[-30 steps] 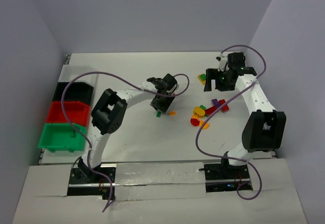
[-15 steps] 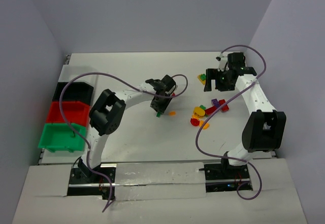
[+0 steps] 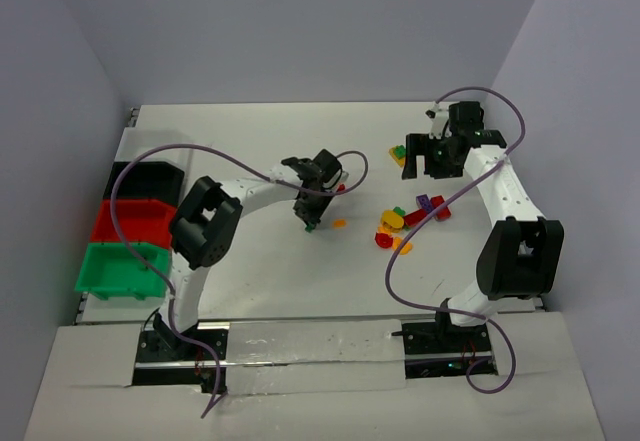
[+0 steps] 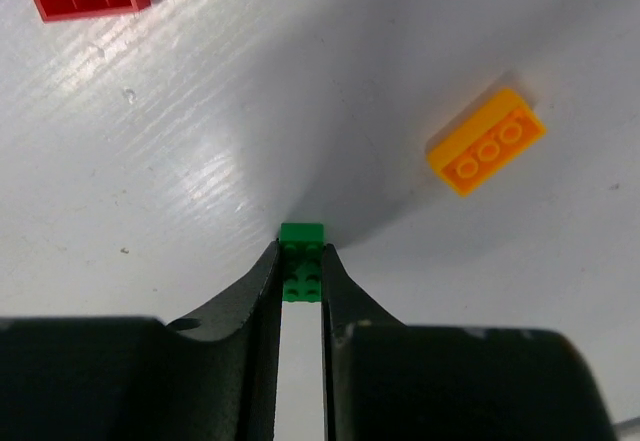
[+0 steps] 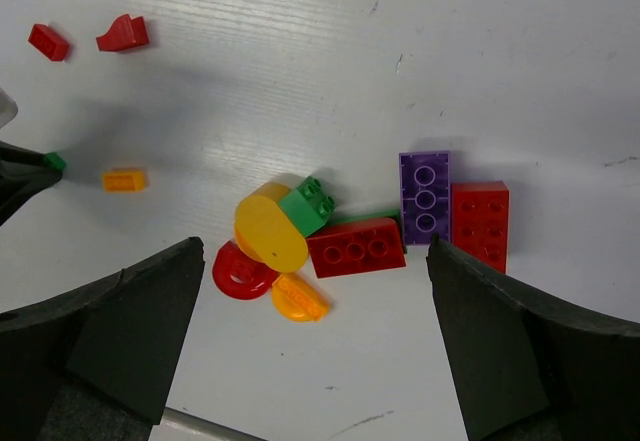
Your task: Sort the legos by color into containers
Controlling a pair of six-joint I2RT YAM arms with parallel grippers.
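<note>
One green lego (image 4: pixel 302 235) is pinched between fingertips of my left end effector (image 4: pixel 302 273), at mid bench (image 4: pixel 200 151); orange brick (image 4: pixel 487 141) near, not touching. My right end effector (image 3: pixel 432 159) stands wide open above mixed lego pile (image 5: pixel 345 241), R side of bench. Containers: green bin (image 3: pixel 120 269), red bin (image 3: pixel 133 223), black bin (image 3: pixel 145 181) line L edge, well apart from legos.

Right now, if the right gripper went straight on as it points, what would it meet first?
Likely the red brick, which lies centred ahead of the open right gripper; depth is unclear here, so it's a guess.
</note>
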